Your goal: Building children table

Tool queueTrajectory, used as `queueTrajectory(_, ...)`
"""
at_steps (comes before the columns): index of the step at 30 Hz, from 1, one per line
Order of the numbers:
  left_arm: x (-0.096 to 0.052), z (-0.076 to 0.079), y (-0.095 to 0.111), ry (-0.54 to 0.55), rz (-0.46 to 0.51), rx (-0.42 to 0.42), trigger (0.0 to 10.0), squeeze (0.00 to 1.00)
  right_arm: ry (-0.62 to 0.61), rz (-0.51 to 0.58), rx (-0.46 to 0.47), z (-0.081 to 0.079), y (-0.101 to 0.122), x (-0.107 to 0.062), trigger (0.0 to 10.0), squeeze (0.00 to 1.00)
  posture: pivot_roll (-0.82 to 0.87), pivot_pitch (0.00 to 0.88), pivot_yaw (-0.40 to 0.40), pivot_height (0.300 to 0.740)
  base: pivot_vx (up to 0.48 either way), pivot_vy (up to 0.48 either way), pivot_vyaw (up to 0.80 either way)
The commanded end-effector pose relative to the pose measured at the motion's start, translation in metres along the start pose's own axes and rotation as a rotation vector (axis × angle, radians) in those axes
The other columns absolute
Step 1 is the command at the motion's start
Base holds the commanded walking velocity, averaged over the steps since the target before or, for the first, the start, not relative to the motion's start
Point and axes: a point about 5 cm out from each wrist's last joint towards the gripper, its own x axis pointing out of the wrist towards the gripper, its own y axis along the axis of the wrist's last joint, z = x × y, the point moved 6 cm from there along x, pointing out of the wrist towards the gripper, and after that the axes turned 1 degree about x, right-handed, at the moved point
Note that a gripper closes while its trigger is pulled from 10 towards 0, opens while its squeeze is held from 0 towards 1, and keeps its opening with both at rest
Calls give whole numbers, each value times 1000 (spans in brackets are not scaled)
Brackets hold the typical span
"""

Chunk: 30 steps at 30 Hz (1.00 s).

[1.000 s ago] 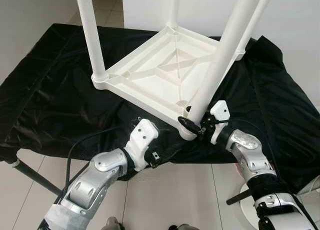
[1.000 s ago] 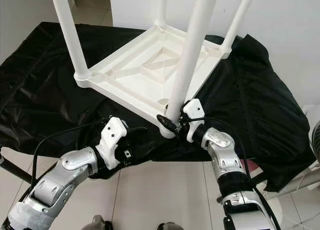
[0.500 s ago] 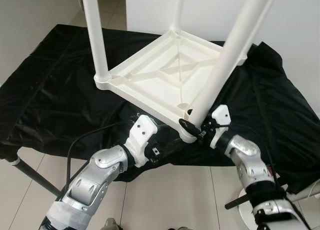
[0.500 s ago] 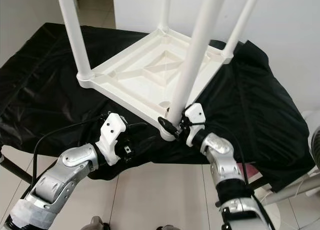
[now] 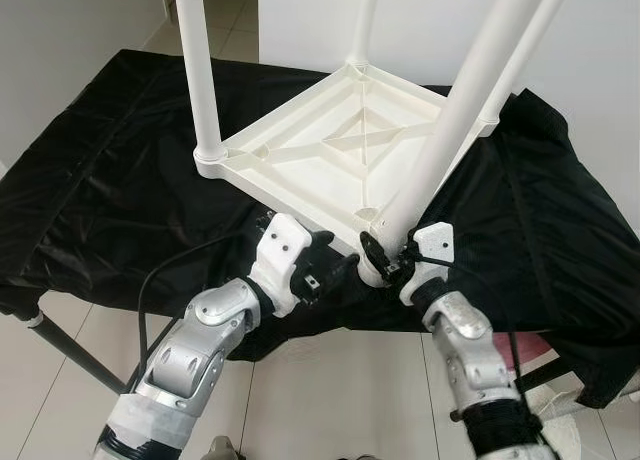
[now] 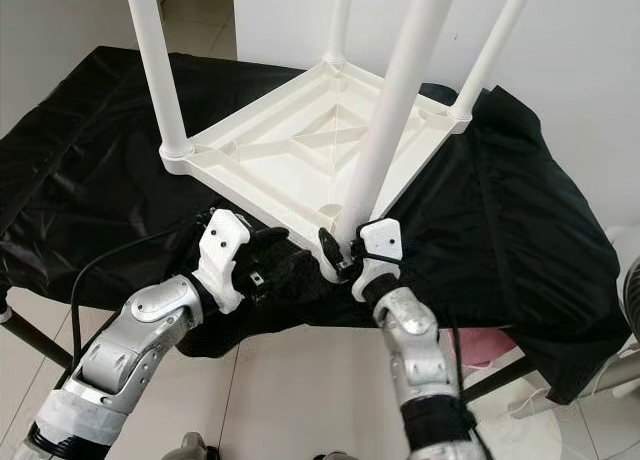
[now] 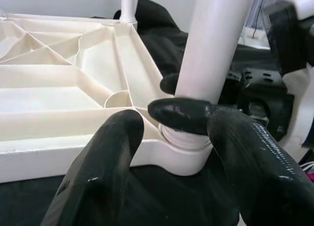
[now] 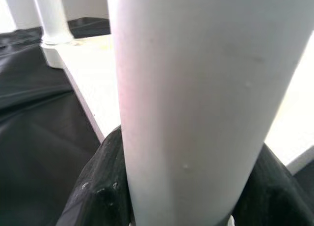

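Left eye view is showing the white plastic children's table [image 5: 345, 165] lying upside down on a black cloth [image 5: 110, 170], tabletop down, so its corner sockets are facing up to take the legs. Three legs are standing in the other corners; the near leg [image 5: 450, 130] is leaning in its socket at the corner closest to the robot. The right gripper [image 5: 383, 258] is reaching up from below with its wrist bent inward, its two fingers clamping this leg just above the socket, probably to steady or seat it. The left gripper [image 7: 171, 137] is extending forward beside the same corner, forearm angled up from the lower left, its fingers spread apart and pointing at the socket without gripping anything.
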Motion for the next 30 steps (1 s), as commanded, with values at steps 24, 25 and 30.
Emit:
queueTrajectory(24, 1, -19, 4, 80, 17, 22, 10000, 0, -318, -34, 33, 3, -1, -12, 10000, 1000, 39, 14, -98, 740, 0, 0, 0)
queueTrajectory(25, 1, -19, 4, 82, 17, 23, 10000, 0, -321, -24, 15, 6, 1, -14, 10000, 1000, 39, 8, -104, 740, 0, 0, 0)
queueTrajectory(30, 2, -19, 4, 85, 20, 25, 10000, 0, -273, 3, -3, 8, 7, -15, 10000, 1000, 41, 4, -109, 740, 0, 0, 0)
